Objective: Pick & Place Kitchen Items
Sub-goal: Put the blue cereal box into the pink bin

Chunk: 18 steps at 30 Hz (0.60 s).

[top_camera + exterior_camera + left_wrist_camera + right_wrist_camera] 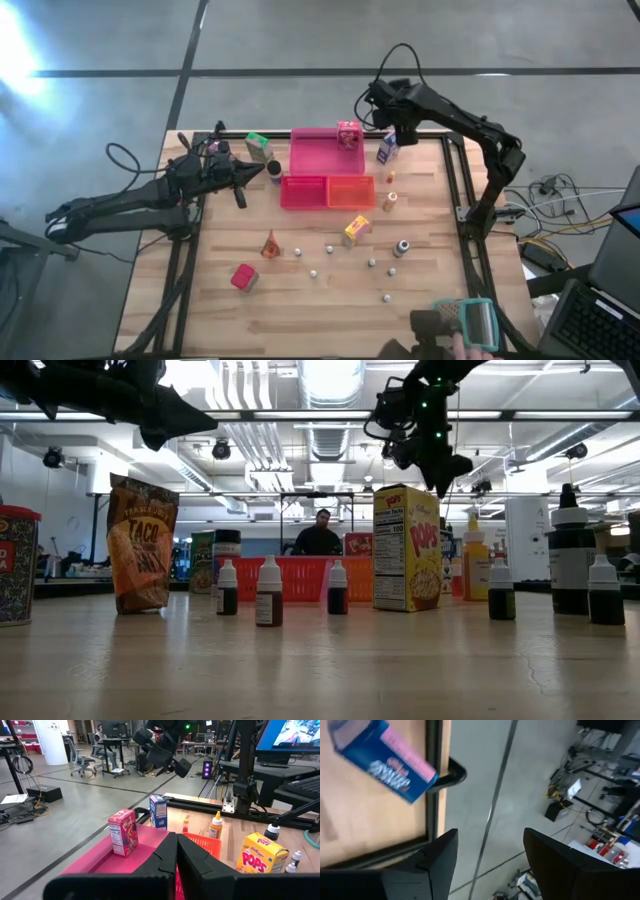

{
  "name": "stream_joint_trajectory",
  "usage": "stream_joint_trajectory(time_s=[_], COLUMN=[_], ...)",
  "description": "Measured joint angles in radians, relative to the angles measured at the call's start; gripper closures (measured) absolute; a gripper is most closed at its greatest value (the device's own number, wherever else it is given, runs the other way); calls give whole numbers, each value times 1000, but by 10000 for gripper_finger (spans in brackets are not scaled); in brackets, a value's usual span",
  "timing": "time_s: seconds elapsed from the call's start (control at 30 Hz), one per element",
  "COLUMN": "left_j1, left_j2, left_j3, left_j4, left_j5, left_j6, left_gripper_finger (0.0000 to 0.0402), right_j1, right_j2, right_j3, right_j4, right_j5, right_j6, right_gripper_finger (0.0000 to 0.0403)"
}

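Observation:
The kitchen items are spread over the wooden table. A pink carton point(348, 135) stands in the large pink tray point(318, 158). A blue carton point(387, 150) stands near the far edge, a green carton point(258, 144) at the far left, and a yellow carton point(356, 229), an orange bag point(270, 243) and a red carton point(243, 277) nearer. My right gripper point(386, 120) hangs open above the far edge, over the blue carton point(385, 762), with only floor between its fingers point(440, 855). My left gripper point(176, 855) is shut, level, left of the trays.
A red tray point(303, 192) and an orange tray point(350, 190) lie in front of the pink tray. Small bottles point(401, 246) with white caps dot the near half. A person's hand holds a teal-framed mesh thing point(472, 320) at the near right corner.

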Motion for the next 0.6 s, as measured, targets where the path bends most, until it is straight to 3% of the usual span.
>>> stream_joint_trajectory(time_s=[0.17,0.3,0.6], left_j1=[0,0,0], left_j2=[0,0,0], left_j3=[0,0,0], left_j4=[0,0,0], left_j5=[0,0,0], left_j6=[0,0,11], left_gripper_finger=[392,392,392], right_j1=[0,-5,-42], right_j2=[0,0,1], right_j3=[4,12,0], right_j4=[68,70,46], right_j5=[-19,-146,-277], right_j6=[-41,-145,-186], right_gripper_finger=[197,195,170])
